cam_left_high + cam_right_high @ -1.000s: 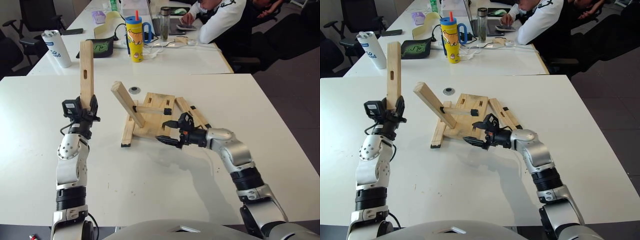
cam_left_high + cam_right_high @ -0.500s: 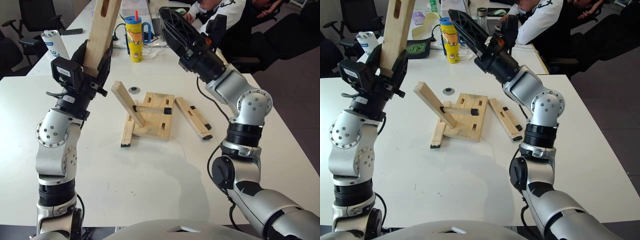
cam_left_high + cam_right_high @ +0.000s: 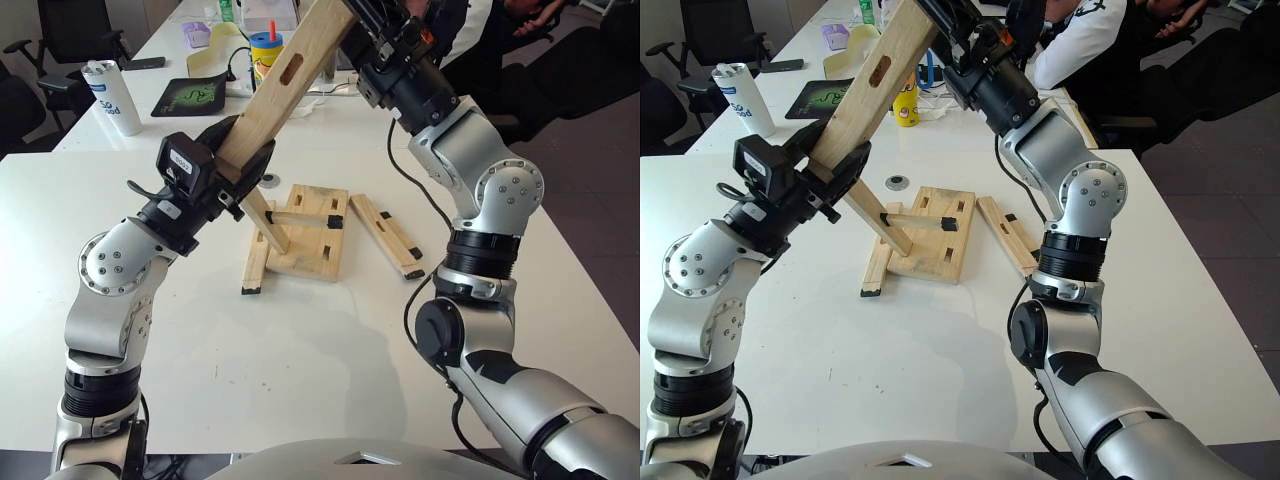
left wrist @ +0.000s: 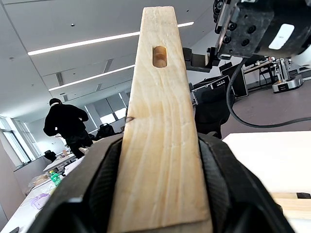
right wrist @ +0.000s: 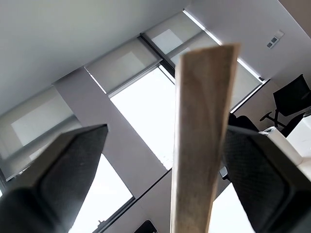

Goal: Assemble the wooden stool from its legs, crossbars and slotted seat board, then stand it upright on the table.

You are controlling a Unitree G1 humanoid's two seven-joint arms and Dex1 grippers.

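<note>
Left wrist view: an oval slot (image 4: 159, 56) is shown in the grained wooden leg (image 4: 163, 141) clamped by the left gripper (image 4: 160, 174), its tip straddled by the spread right gripper (image 5: 165, 133).

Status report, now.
Left gripper shut on leg, tilted up. Right gripper open around its top end. Seat board part-built, flat on table. Nothing blocking.
</note>
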